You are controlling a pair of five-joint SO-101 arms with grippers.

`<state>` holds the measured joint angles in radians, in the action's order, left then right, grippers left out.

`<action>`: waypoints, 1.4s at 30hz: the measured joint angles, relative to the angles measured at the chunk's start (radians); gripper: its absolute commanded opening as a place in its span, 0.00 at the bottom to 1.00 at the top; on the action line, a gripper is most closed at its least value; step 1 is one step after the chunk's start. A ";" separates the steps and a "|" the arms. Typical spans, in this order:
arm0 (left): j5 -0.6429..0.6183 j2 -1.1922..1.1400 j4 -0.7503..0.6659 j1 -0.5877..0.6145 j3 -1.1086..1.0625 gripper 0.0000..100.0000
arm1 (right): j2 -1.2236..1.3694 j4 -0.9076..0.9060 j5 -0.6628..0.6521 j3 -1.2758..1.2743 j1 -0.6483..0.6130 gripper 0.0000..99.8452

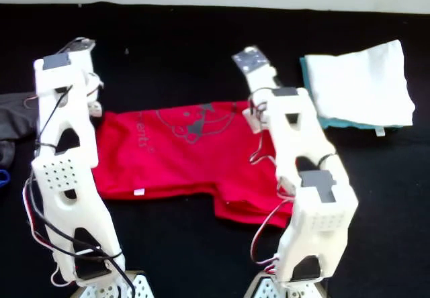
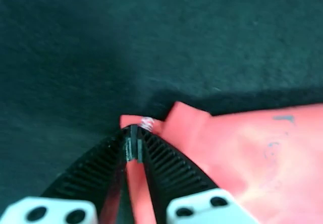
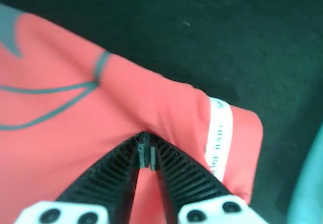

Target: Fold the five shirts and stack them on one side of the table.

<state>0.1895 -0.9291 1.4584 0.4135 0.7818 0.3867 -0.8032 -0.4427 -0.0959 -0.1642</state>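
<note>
At the far left of the high view, a dark garment (image 1: 12,120) lies on the black table (image 1: 201,36), well to the left of the red shirt (image 1: 181,150). The left end effector (image 2: 132,144) is at the red shirt's left end. Its wrist view shows what the high view does not: the ribbed black jaws are pressed together on a corner of red fabric, and a thin strip of cloth runs between them.

The red shirt lies flat in the middle of the table between the two arms. Its long axis runs from the left arm to the right arm. It is bright red with a grey line drawing and grey lettering turned sideways. A small white tag (image 1: 139,192) sits on its near edge, and a rumpled flap hangs toward the arms' bases at its right end. Which end is the collar cannot be told.

The right end effector (image 3: 145,156) is at the red shirt's right end, with its jaws closed on a raised fold of the cloth. A white printed band (image 3: 219,138) lies just beside it, seen clearly from the right wrist.

To the right of the red shirt and apart from it, a folded white shirt (image 1: 359,83) rests on a folded teal shirt (image 1: 336,122).
</note>
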 measured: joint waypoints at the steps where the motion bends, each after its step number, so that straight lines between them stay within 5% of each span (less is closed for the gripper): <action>1: 0.000 -0.012 0.002 0.012 0.021 0.01 | 0.002 0.000 0.000 0.008 0.014 0.01; 10: 0.000 -0.037 0.161 0.068 0.285 0.01 | -0.117 -0.095 0.000 0.020 0.041 0.01; 16: 0.002 -0.037 0.285 -0.035 0.499 0.01 | -0.227 -0.132 0.000 0.020 -0.009 0.01; 22: 0.003 -0.098 0.293 -0.126 0.506 0.02 | -0.229 -0.132 0.000 0.015 -0.025 0.01; 28: -0.018 -0.137 0.298 -0.110 0.506 0.18 | -0.229 -0.132 0.000 -0.041 -0.026 0.01; 42: -0.130 -0.133 0.273 -0.107 0.430 0.17 | -0.229 -0.164 0.000 -0.069 -0.026 0.01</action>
<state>0.0591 -1.0625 1.7315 0.3061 1.2114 0.1580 -0.9674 -0.4427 -0.1649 -0.1903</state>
